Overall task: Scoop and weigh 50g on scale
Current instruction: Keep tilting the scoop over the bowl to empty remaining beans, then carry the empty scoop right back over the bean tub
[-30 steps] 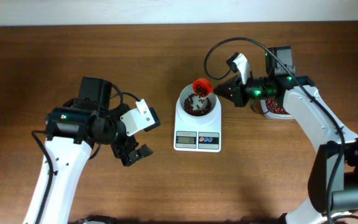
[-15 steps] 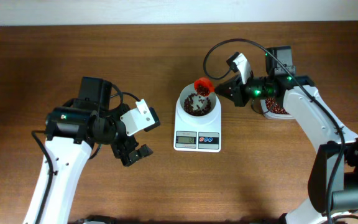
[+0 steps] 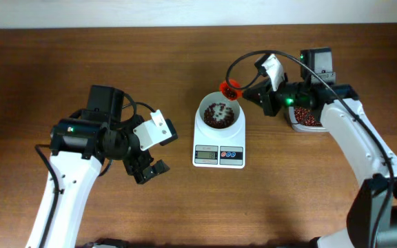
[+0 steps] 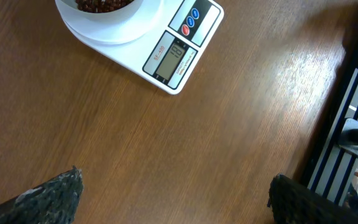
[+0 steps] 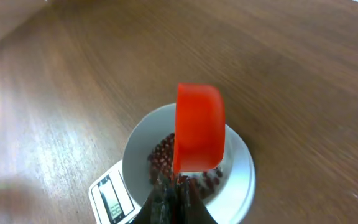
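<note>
A brown wooden table (image 3: 185, 207) fills the view, with a pale wall along its far edge. The scale (image 3: 219, 156) stands near the middle, and the beans (image 3: 217, 116) lie in a loose heap in its white bowl (image 3: 200, 118).

The right claw (image 3: 247, 93) is clamped on the handle of the orange-red scoop (image 3: 230, 88). A second ago the scoop hung tipped over the bowl's far rim. Now it sits farther back and to the right, just past that rim, and the right arm has drawn back with it.

A tub (image 3: 307, 118) of more beans sits under that arm. The left claw (image 3: 150, 171) has not shifted; its fingers stand wide apart over bare wood, holding nothing.
</note>
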{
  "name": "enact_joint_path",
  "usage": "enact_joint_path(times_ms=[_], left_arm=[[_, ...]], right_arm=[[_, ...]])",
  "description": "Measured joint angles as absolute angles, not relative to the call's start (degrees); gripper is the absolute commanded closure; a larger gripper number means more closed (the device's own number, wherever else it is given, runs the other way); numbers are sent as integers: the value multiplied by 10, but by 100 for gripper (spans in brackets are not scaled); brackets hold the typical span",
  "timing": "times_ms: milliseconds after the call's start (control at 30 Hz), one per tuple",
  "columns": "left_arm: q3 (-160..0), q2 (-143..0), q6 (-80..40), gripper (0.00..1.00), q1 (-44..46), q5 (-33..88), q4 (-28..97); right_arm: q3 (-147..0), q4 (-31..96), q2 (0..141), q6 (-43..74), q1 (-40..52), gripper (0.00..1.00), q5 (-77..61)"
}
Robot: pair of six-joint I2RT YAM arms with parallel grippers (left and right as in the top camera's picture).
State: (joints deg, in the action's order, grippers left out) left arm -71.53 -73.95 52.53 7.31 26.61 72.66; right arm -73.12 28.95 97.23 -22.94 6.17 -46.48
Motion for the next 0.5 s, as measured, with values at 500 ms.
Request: enact_joint_path(times_ms=[500], left_arm=[[-715,-740,526,1,73,266,727]], right_arm=[[-732,346,948,-231,138,96,-310]])
